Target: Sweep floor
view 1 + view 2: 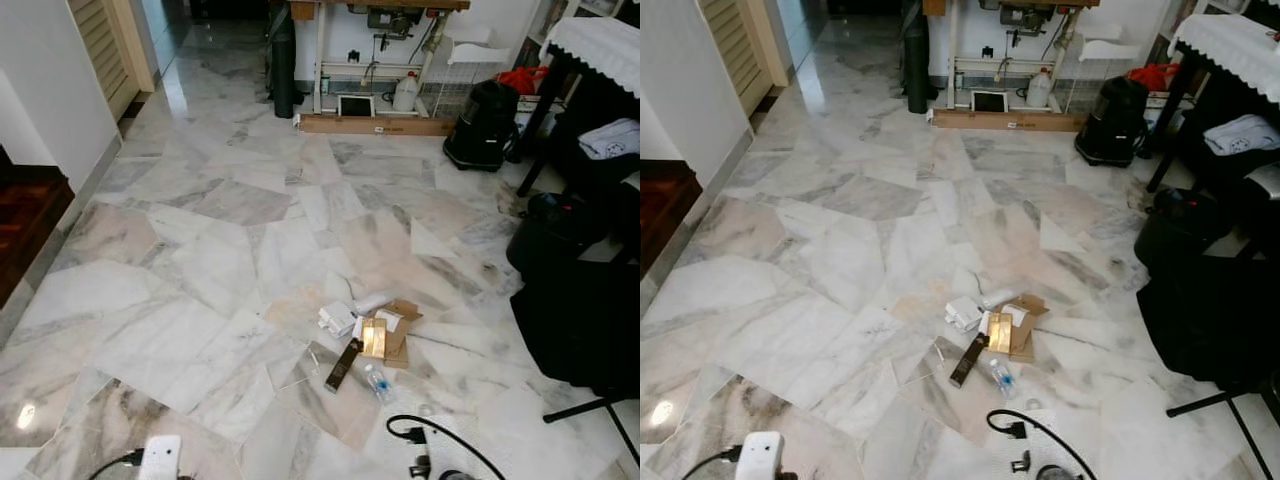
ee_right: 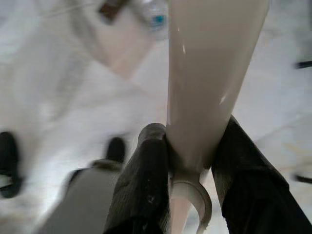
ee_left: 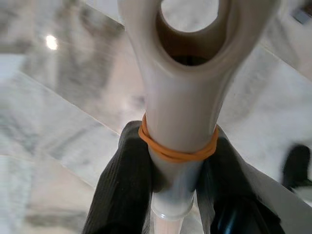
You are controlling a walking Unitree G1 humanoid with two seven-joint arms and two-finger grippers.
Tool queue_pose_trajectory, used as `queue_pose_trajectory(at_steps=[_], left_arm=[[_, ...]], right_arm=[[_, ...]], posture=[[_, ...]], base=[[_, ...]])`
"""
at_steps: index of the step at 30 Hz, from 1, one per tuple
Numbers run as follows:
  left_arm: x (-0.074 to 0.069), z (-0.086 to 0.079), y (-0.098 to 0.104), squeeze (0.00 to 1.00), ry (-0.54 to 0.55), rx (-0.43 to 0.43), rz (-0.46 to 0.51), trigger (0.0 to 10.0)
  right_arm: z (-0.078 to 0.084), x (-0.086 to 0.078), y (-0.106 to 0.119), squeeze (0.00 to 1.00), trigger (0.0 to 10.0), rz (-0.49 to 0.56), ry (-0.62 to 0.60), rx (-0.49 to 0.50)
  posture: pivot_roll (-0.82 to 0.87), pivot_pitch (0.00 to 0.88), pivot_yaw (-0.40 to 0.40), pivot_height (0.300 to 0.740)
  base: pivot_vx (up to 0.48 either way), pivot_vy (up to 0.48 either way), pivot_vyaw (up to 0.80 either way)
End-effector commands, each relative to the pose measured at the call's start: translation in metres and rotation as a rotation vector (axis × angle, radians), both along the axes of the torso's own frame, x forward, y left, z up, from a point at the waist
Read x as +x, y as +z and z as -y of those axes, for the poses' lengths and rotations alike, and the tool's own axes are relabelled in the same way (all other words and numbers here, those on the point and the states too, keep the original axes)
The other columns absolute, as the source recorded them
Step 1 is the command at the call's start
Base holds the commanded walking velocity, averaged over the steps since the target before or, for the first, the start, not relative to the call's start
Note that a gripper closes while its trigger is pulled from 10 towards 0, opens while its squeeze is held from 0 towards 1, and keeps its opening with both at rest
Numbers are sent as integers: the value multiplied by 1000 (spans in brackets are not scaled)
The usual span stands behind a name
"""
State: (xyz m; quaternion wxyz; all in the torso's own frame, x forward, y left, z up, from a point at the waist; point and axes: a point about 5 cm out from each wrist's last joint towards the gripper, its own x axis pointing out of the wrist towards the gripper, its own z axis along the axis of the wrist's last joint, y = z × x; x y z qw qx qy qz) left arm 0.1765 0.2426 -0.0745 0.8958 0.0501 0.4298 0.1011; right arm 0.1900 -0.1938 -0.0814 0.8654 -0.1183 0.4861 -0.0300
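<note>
Marble floor [image 1: 200, 260] holds litter [image 1: 365, 335] (both grippers [image 3: 178, 170] [image 2: 192, 161] clamp beige handles [image 3: 180, 97])

Glossy grey-veined marble floor [image 1: 200, 260] is reflecting light, torn brown cardboard box [image 1: 398, 330] is looking matt, and smooth cream plastic broom handle [image 3: 183, 102] is gleaming.

My left pincer [image 3: 178, 187] clamped on cream plastic handle [image 3: 183, 107], orange rubber band [image 3: 178, 151] just above my fingers [image 3: 122, 190]. Marble floor [image 3: 58, 112] beyond.
</note>
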Motion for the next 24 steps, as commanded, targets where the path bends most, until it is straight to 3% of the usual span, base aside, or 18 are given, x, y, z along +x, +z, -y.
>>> queue_pose_trajectory(at_steps=[1,5,6,9,14,16,24], left_arm=[[10,-7,8,0,3,46,55,10000],[34,-20,29,0,59,87,203,10000],[34,-20,29,0,59,87,203,10000],[59,-28,52,0,73,121,336,10000],[88,-31,81,0,61,156,484,10000],[99,-25,90,0,34,165,545,10000],[110,-8,101,0,-6,142,643,10000]], right_arm=[[15,10,8,0,10000,40,36,-128],[34,35,29,0,10000,170,-25,-245],[34,35,29,0,10000,170,-25,-245],[47,62,54,0,10000,347,-142,-293],[53,91,87,0,10000,547,-232,-311],[50,101,97,0,10000,623,-277,-259],[40,102,96,0,10000,659,-298,-241]], posture=[[3,13,-64,740],[6,14,-64,740],[6,14,-64,740],[6,14,-63,740],[4,15,-61,740],[3,16,-60,740],[8,16,-60,740]], base=[[0,0,0],[0,0,0],[0,0,0],[0,0,0],[0,0,0],[0,0,0],[0,0,0]])
